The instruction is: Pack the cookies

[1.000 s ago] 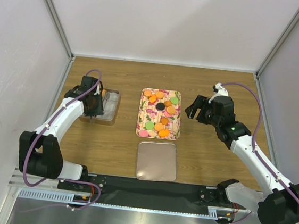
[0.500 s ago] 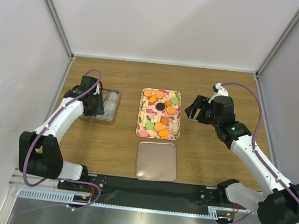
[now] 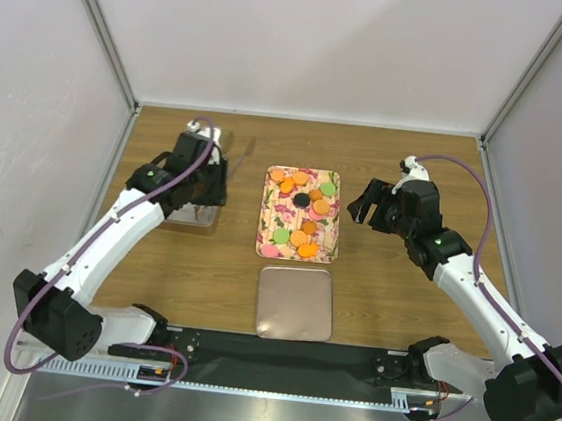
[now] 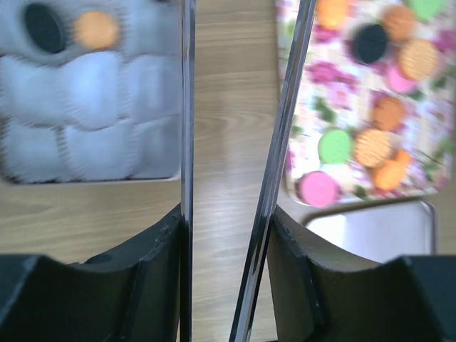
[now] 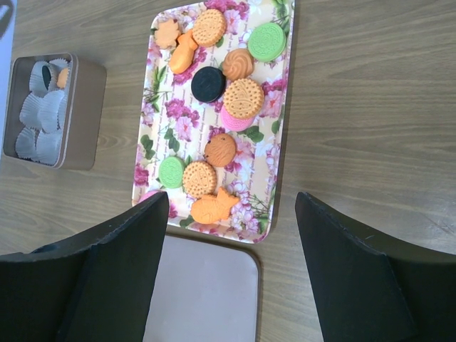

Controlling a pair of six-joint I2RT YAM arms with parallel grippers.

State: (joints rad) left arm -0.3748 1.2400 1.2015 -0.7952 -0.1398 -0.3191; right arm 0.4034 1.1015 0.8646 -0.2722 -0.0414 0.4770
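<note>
The cookies (image 3: 299, 237) lie on a floral tray (image 3: 273, 213): several orange, some green, pink and one black (image 5: 208, 83). In the left wrist view, a square tin (image 4: 128, 146) lined with white paper cups holds one black cookie (image 4: 44, 27) and one orange cookie (image 4: 96, 30). My left gripper (image 3: 202, 177) hovers over the tin's right side. Its thin blades (image 4: 187, 107) stand apart with only bare wood between them. My right gripper (image 5: 231, 214) hangs wide open and empty, just right of the tray (image 5: 281, 142).
A plain square metal lid (image 3: 294, 302) lies flat just in front of the tray; it shows in both wrist views (image 5: 206, 292) (image 4: 370, 228). The tin (image 5: 89, 121) sits left of the tray. White walls enclose the table on three sides.
The left arm has lifted and swung right and farther back over the tin. The orange cookie seen at its jaws earlier is gone from them. The right arm has not moved.
</note>
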